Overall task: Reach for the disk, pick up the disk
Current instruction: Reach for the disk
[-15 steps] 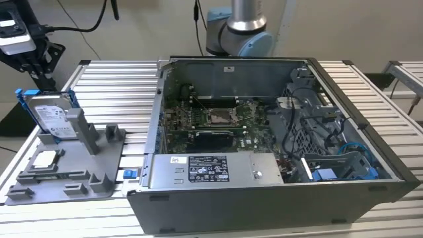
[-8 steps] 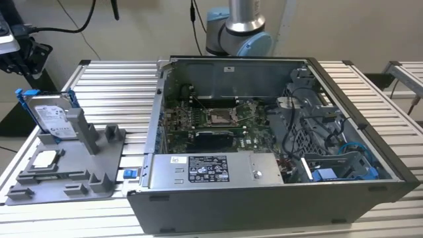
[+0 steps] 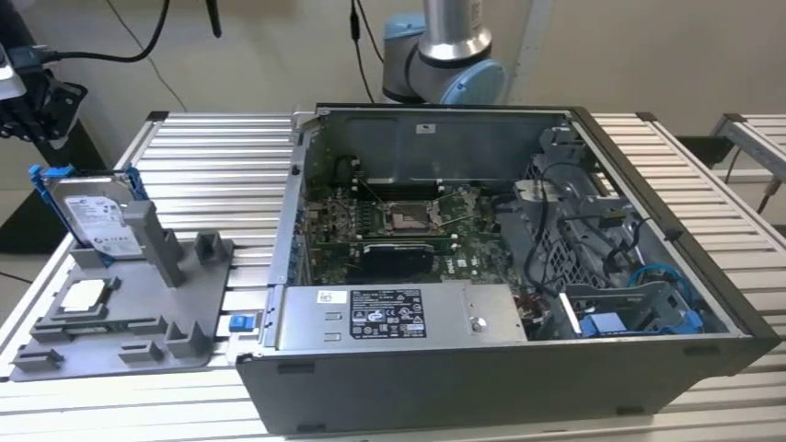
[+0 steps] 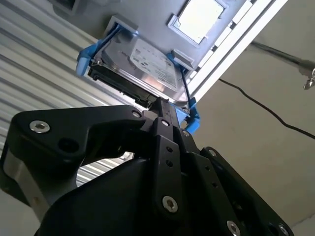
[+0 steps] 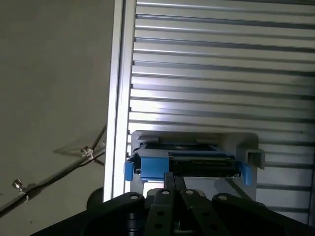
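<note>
On the grey stand (image 3: 135, 304) at the exterior view's left of the tabletop (image 3: 221, 157): one disk (image 3: 96, 214), propped on edge and leaning back in one blue bracket (image 3: 43, 175), beside one open computer case (image 3: 491, 276). In the second wrist view: one hand (image 4: 162, 105), mine, fingers pressed together, holding nothing, just short of the disk's near edge; I judge they must spread, then close squarely across the bracket. In the first wrist view: the same disk, edge-on, straight ahead.

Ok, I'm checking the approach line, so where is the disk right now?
The disk stands on edge in the grey fixture at the exterior view's left, beside the open computer case.
</note>
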`<state>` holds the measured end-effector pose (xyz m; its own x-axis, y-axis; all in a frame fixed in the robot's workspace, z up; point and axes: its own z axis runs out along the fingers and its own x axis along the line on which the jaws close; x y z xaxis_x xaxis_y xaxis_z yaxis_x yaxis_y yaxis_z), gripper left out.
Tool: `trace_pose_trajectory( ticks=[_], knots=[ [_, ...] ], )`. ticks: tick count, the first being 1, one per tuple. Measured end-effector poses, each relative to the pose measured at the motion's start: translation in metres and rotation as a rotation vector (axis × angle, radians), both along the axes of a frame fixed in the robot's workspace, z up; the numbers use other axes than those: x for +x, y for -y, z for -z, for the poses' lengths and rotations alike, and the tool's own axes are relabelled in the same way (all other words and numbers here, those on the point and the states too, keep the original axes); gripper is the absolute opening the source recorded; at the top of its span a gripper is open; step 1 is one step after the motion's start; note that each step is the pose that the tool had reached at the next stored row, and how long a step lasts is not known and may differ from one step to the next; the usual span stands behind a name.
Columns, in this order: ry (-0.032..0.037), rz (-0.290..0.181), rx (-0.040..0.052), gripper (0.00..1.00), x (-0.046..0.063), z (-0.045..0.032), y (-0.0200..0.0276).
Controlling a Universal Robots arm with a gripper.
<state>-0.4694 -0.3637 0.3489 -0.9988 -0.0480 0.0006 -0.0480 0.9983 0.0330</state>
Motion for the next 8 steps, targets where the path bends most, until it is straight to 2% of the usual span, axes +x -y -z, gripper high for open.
trace_pose_trajectory(
  ticks=[5,8],
  knots=[
    [0.0000,-0.011,0.0000,0.00,-0.0032,0.0000,0.0044],
    [0.0000,-0.017,-0.0001,0.00,-0.0048,0.0001,0.0053]
  ],
)
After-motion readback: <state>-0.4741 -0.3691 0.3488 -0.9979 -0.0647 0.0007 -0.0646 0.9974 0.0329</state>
